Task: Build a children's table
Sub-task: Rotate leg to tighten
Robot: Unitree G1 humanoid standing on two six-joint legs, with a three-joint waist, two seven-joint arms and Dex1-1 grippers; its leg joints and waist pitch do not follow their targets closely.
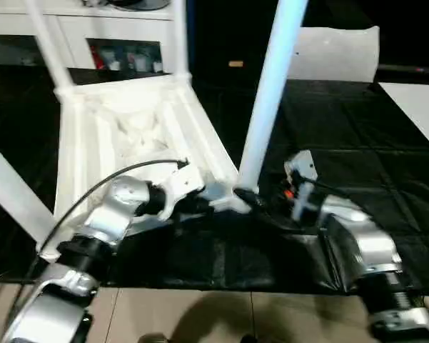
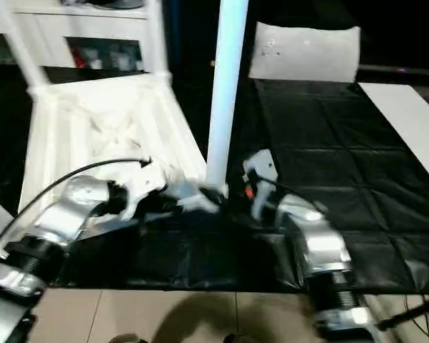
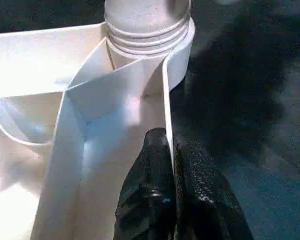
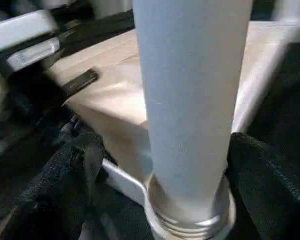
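**Upturned Table, One Claw Pinching, One Spread**

From my head cameras I counted one children's table (image 1: 121, 136), lying upside down on the black-covered worktop (image 1: 357, 157) with its ribbed underside facing up. Four legs were in sight: the near-right leg (image 1: 268, 93) rose steeply from its corner socket, two more stood at the far corners, leg (image 1: 46, 43) and leg (image 1: 178, 36), and a fourth leg (image 1: 11, 189) slanted across the left edge of the picture. Behind the worktop stood one white cabinet (image 1: 93, 32) with glass doors, and one pale sheet (image 1: 335, 53) lay at the far side.

I had two arms forward, both silver forearms bent inward toward the table's near-right corner. My left claw (image 1: 200, 202) reached in from the left at the table's near rim. My right claw (image 1: 260, 204) came from the right, low at the foot of the upright leg.

My left wrist camera showed my left claw (image 3: 170, 165) closed tight on one thin upright wall of the table's rim (image 3: 165, 100), one black finger on each side of it, just below the threaded corner socket (image 3: 147, 30).

My right wrist camera showed the one leg (image 4: 189, 100) seated in its ringed socket. My right claw's two fingers (image 4: 60, 180) were spread wide on either side of it, apart from the tube, holding nothing.
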